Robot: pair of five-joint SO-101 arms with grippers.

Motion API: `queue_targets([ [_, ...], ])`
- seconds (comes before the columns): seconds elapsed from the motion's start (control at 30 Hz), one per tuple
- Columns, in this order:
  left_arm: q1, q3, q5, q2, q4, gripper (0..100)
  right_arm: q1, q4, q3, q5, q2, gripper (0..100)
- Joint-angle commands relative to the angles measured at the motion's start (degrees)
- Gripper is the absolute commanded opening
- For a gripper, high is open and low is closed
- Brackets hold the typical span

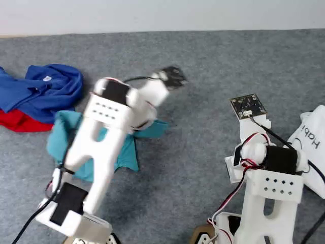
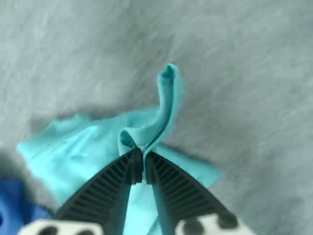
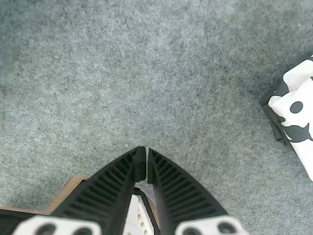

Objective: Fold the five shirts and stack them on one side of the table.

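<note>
Left claw (image 2: 139,164) is clamped on a fold of the one teal shirt (image 2: 83,147), lying on the surface (image 1: 203,127). Right claw (image 3: 145,159) is pinched closed on nothing. One blue shirt (image 1: 51,89) overlaps one red shirt (image 1: 18,121) far left, one white shirt (image 1: 312,145) right.

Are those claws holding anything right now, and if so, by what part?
The left gripper is shut on the teal shirt, pinching a raised fold of its cloth. The right gripper is shut on nothing, over the table.

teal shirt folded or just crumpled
Crumpled, not folded: the teal shirt lies bunched and uneven on the grey table, with the left claw shut on a raised ridge of its cloth.
</note>
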Motion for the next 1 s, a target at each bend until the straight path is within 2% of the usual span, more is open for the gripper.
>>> queue_targets([
  [0.0,6.0,-3.6,4.3,-3.0,-1.1,0,0.2,1.5,-2.6,0.4,-0.8,0.9],
  [0.13,8.3,-6.1,8.0,-3.1,-3.5,0,7.1,0.5,-2.6,4.8,-0.9,0.9],
  [0.27,8.2,-7.2,7.9,-3.3,-3.6,1,14.8,-1.4,-3.1,10.2,-1.0,0.9],
  [0.43,8.2,-7.1,8.1,-3.6,-0.9,17,15.5,-2.4,-5.5,12.3,-0.6,0.9],
  [0.63,7.0,-7.3,7.9,-3.7,1.0,18,15.5,-4.8,-5.8,15.3,-0.6,0.9],
  [0.77,0.1,-10.7,7.9,-5.4,1.0,18,13.8,-5.1,-5.5,17.6,-0.5,0.9],
  [0.97,-17.2,-12.1,8.1,-6.9,2.6,18,0.1,-3.1,-4.6,17.6,4.1,0.9],
])
